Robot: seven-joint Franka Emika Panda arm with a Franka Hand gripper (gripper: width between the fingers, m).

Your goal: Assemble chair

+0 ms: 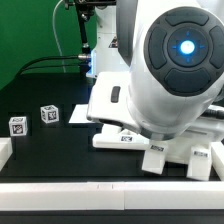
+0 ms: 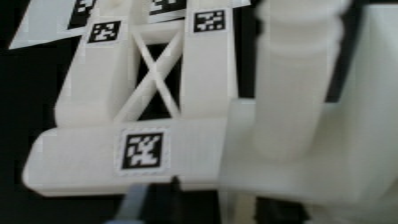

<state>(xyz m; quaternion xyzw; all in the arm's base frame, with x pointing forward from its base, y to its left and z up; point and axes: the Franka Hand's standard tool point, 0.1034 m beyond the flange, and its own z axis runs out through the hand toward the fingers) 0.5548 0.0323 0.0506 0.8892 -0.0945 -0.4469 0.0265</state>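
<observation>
The wrist view shows an X-braced flat chair panel (image 2: 151, 75) lying against a chunky white block with a square tag (image 2: 143, 150). A tall, blurred white chair part (image 2: 294, 100) stands close beside them. My gripper (image 2: 189, 208) hangs just over the block's near edge. One grey finger (image 2: 139, 203) shows, and the jaws look nearly shut and empty. In the exterior view the arm (image 1: 180, 70) hides the gripper. A white panel (image 1: 108, 100) lies under the arm, and pegged legs (image 1: 155, 158) lie in front.
Two small tagged blocks (image 1: 17, 126) (image 1: 49, 114) stand apart on the exterior view's left. The marker board (image 1: 125, 138) (image 2: 89, 20) lies by the panel. A plain white edge block (image 1: 5, 152) sits at the left and a white edge strip (image 1: 100, 190) runs along the front.
</observation>
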